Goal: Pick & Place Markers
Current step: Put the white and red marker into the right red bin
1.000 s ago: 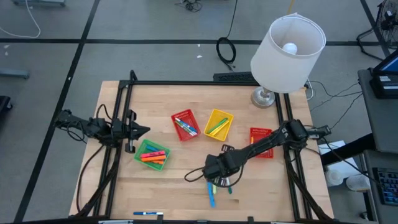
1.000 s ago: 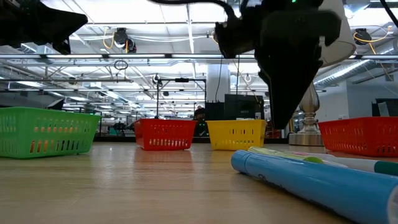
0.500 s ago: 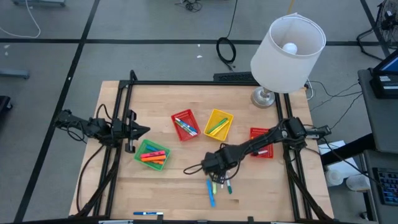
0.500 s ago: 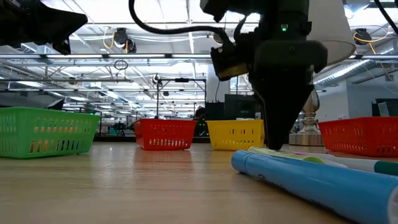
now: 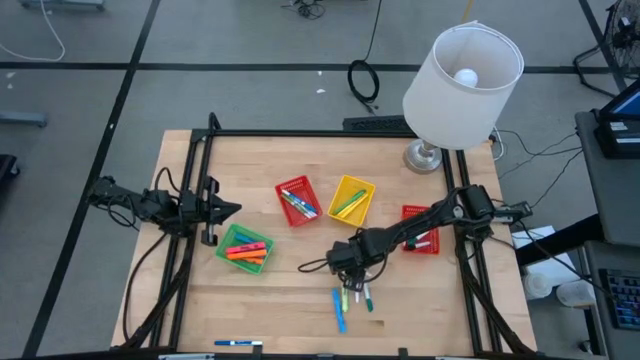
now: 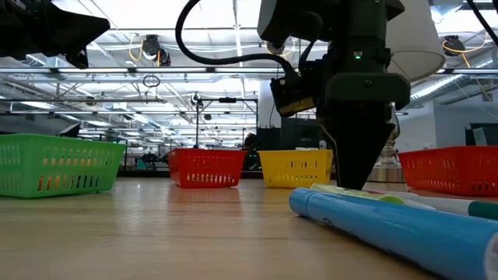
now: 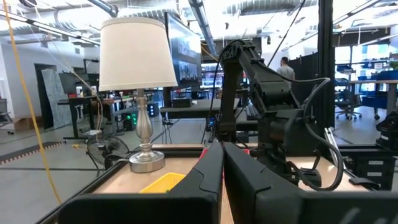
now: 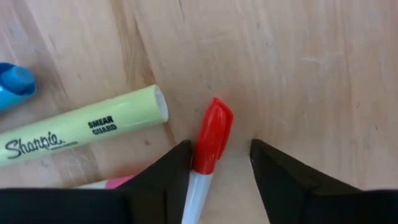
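My right gripper [image 5: 349, 268] is down at the table over the far end of a loose pile of markers [image 5: 346, 298], open. In the right wrist view its fingers [image 8: 163, 180] stand on either side of a white marker with a red cap [image 8: 213, 127]; a yellow highlighter [image 8: 81, 134] and a blue marker [image 8: 13, 84] lie beside it. The low view shows the gripper tip [image 6: 354, 183] at the tabletop behind a big blue marker [image 6: 389, 225]. My left gripper [image 5: 226, 210] waits shut near the table's left edge, above the green basket [image 5: 244, 248]. My right gripper comes from above, pointing down, with one finger on each side of the red cap [image 8: 208, 149] and across the marker. One finger [image 8: 180, 158] lies close against the cap; I cannot tell whether it touches. The marker lies flat on the table.
The green basket holds orange markers. A red basket [image 5: 297, 200] and a yellow basket [image 5: 351, 198] stand mid-table, another red basket [image 5: 420, 228] under the right arm. A lamp [image 5: 460, 75] stands at the far right corner. One blue marker [image 5: 238, 343] lies at the near edge.
My right gripper has come down to the tabletop and shifted slightly toward the far edge, uncovering more of the marker pile. The markers have stayed where they lay.
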